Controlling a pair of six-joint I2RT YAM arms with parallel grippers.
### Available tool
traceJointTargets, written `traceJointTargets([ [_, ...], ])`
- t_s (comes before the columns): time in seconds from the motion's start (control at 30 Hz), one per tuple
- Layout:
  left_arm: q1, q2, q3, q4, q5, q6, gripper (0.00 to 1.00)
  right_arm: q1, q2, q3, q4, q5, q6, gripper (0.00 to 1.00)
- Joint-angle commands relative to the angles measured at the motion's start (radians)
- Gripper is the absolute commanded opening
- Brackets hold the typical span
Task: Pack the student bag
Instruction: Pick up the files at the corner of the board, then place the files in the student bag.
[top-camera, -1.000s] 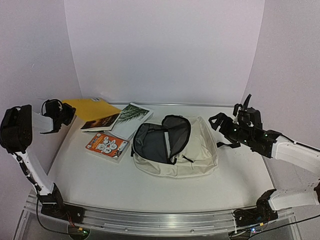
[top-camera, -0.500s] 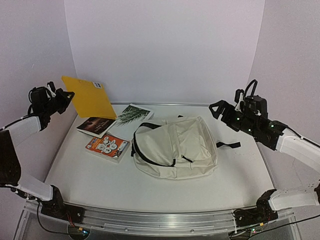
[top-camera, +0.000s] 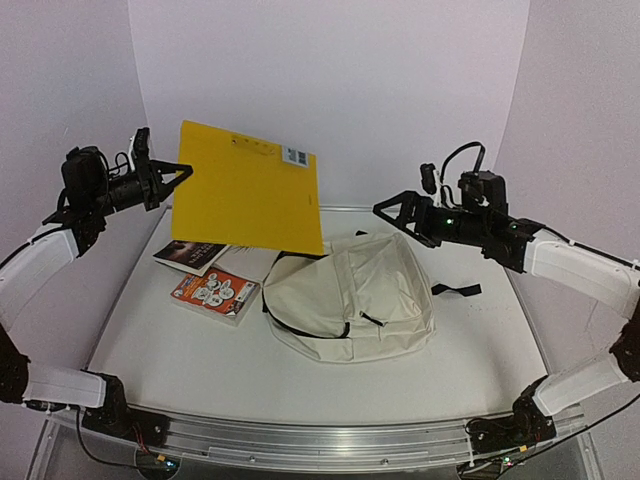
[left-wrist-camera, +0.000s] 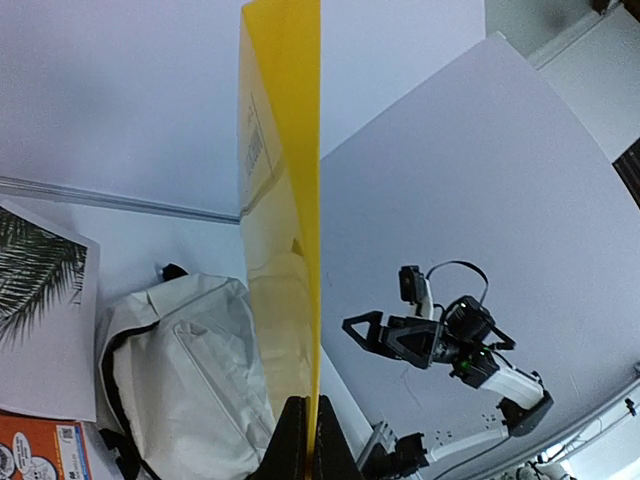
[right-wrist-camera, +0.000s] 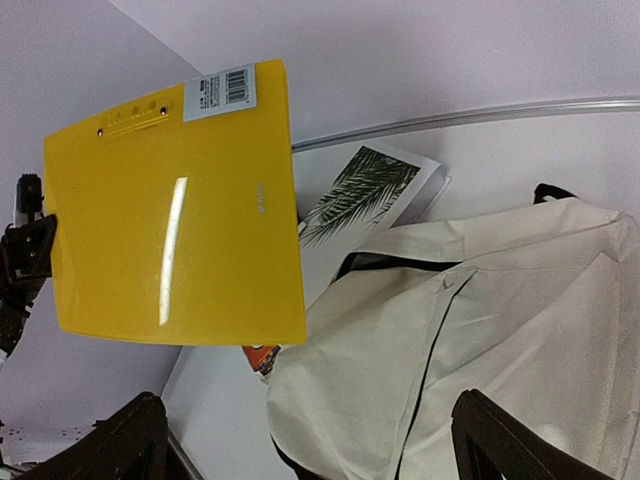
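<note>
At the far left, the left pincer (top-camera: 168, 180) is raised well above the counter (top-camera: 180, 350) and clamped on the left edge of a yellow folder (top-camera: 250, 195). The left wrist view shows its fingers (left-wrist-camera: 300, 440) pressed tight on the thin edge of the sheet. The folder hangs in the air, nearly upright and slightly tilted, with a barcode label (top-camera: 295, 155) at its upper right corner.

Below it, on the left part of the counter, lie a dark-covered book (top-camera: 192, 252) and, just nearer, an orange book (top-camera: 213, 292). A book with a palm-leaf cover (right-wrist-camera: 365, 190) lies behind them, just beside the bag's rear left side; from above, the folder hides most of it.

The student bag (top-camera: 360, 300) lies flat in the middle of the counter. Its cream flap is down, a black zipper line curves along its left side, and a black strap (top-camera: 455, 290) trails out to the right. In the top view the folder's lower right corner overlaps the bag's rear left edge.

On the right, the right pincer (top-camera: 398, 222) hovers above the bag's rear right part. Its jaws are spread wide and hold nothing.
</note>
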Motion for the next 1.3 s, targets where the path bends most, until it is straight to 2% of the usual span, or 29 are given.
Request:
traceJointTargets([
  [0.0, -0.027, -0.047, 0.050, 0.108, 0.124, -0.026, 0.00, -0.002, 0.036, 0.028, 0.158, -0.226, 0.042, 0.98],
  [0.33, -0.155, -0.007, 0.047, 0.227, 0.143, -0.064, 0.00, -0.001, 0.131, 0.007, 0.278, -0.371, 0.112, 0.98],
  [0.57, -0.266, 0.033, 0.060, 0.304, 0.089, -0.071, 0.00, -0.002, 0.194, -0.003, 0.289, -0.374, 0.111, 0.97],
  [0.8, -0.275, 0.065, 0.034, 0.295, 0.059, -0.081, 0.00, -0.002, 0.139, -0.007, 0.382, -0.433, 0.150, 0.69],
  [0.87, -0.275, 0.077, 0.010, 0.300, 0.040, -0.092, 0.00, -0.002, 0.125, -0.027, 0.441, -0.448, 0.202, 0.52],
  [0.9, -0.275, 0.079, 0.008, 0.304, 0.037, -0.096, 0.00, -0.001, 0.124, -0.030, 0.449, -0.450, 0.214, 0.49],
  [0.93, -0.275, 0.083, -0.003, 0.309, 0.027, -0.101, 0.00, -0.002, 0.121, -0.044, 0.481, -0.452, 0.241, 0.39],
  [1.1, -0.274, 0.082, -0.019, 0.247, -0.007, -0.079, 0.00, -0.002, 0.084, -0.084, 0.535, -0.433, 0.310, 0.18],
  [1.2, -0.273, 0.082, -0.017, 0.208, -0.004, -0.058, 0.09, -0.003, 0.059, -0.089, 0.539, -0.426, 0.323, 0.07],
  [1.27, -0.273, 0.084, -0.015, 0.169, 0.012, -0.034, 0.21, -0.003, 0.039, -0.089, 0.542, -0.424, 0.336, 0.00],
])
